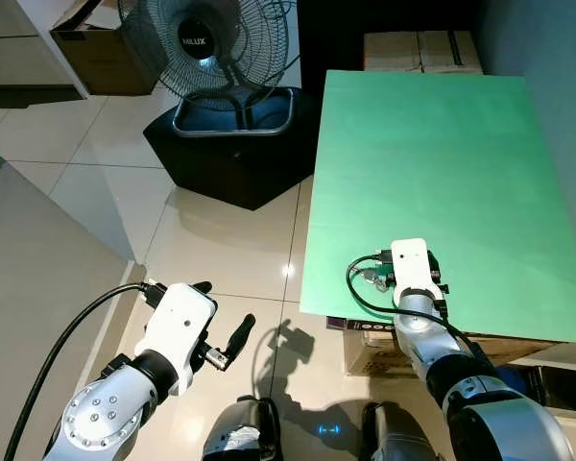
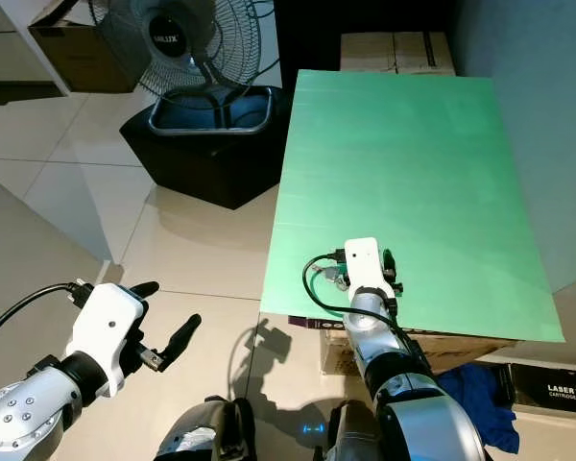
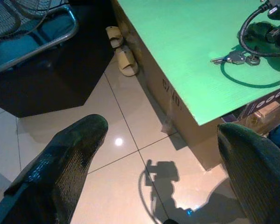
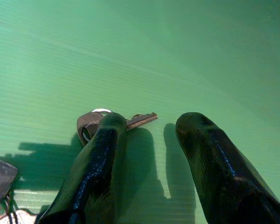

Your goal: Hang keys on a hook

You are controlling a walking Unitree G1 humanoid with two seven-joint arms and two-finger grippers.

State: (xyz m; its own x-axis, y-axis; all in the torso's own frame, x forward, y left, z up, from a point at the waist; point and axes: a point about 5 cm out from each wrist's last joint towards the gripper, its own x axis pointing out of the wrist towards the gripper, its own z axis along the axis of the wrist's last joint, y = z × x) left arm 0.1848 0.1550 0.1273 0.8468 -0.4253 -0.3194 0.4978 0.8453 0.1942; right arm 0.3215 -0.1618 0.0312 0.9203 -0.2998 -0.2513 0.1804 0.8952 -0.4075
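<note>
Big green table [image 1: 442,163] on the right, fan [image 1: 206,43] behind. Right gripper [image 4: 149,135] sits low at the table's near edge, jaws apart, keys [image 4: 100,122] touching one finger. Left gripper [image 1: 221,322] hangs wide open over the floor tiles

The right arm reaches forward, its silver forearm and white wrist housing low over the near edge of the table [image 1: 442,144]. The right gripper [image 4: 147,135] is down at the surface with its two black fingers [image 4: 100,158] parted — one finger's tip lies over the keys [image 4: 91,122], the other just beside them, with nothing clamped between. A black cable loops out from the wrist.

The left arm is bent and held high over the floor, well apart from the table. The left gripper [image 1: 226,322] points forward with its fingers [image 3: 67,158] spread wide — empty.
</note>
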